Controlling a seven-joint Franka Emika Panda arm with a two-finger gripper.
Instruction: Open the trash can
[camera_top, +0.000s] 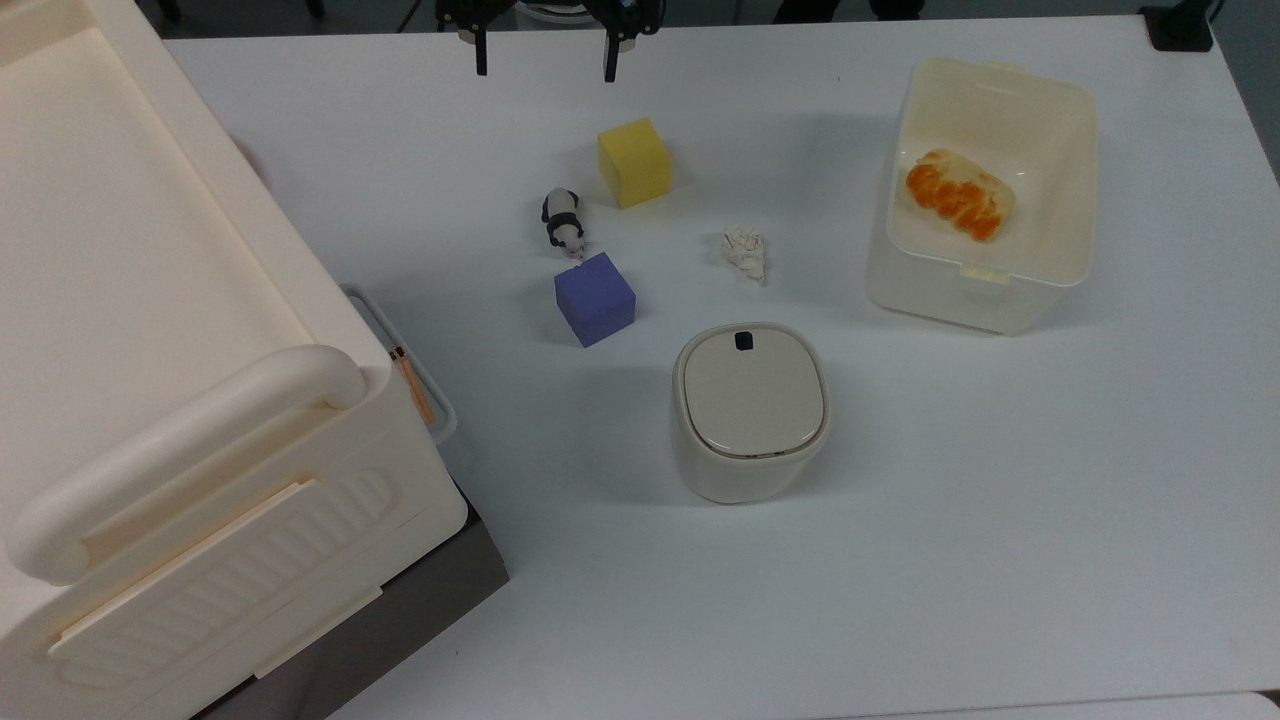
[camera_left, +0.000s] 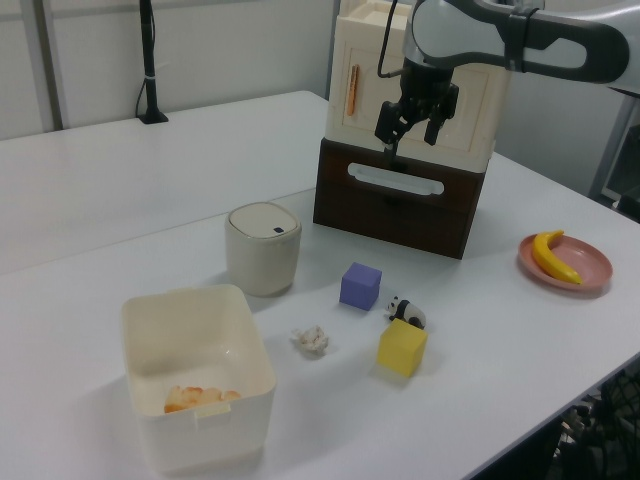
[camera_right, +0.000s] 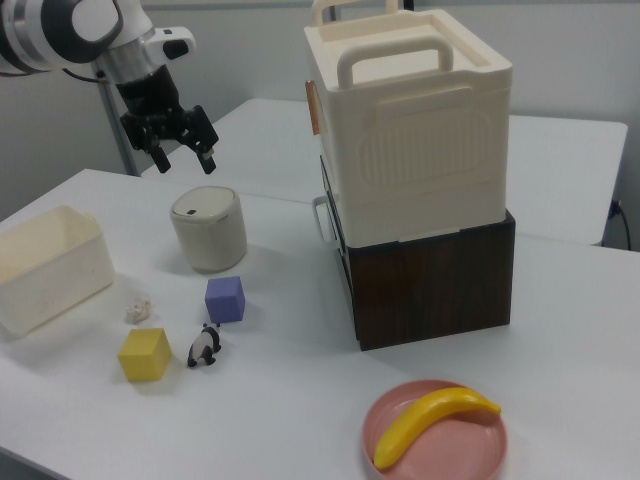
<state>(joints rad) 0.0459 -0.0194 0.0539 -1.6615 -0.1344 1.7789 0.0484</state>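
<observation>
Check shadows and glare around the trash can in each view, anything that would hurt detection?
Top view: the trash can casts a soft, faint shadow toward the top view's left; lid matte, no glare. Left view: even light, its dark button stands out. Right view: low contrast between the cream can and the white table.

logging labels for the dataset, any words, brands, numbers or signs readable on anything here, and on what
None: no readable text stands on anything in these views.
Trash can: plain cream lid, a small dark button at its rim, no lettering.
Big cream crate: ribbed panel, no print visible.
Translucent tub, yellow cube, purple cube: blank faces.
Gripper: no marking legible.
</observation>
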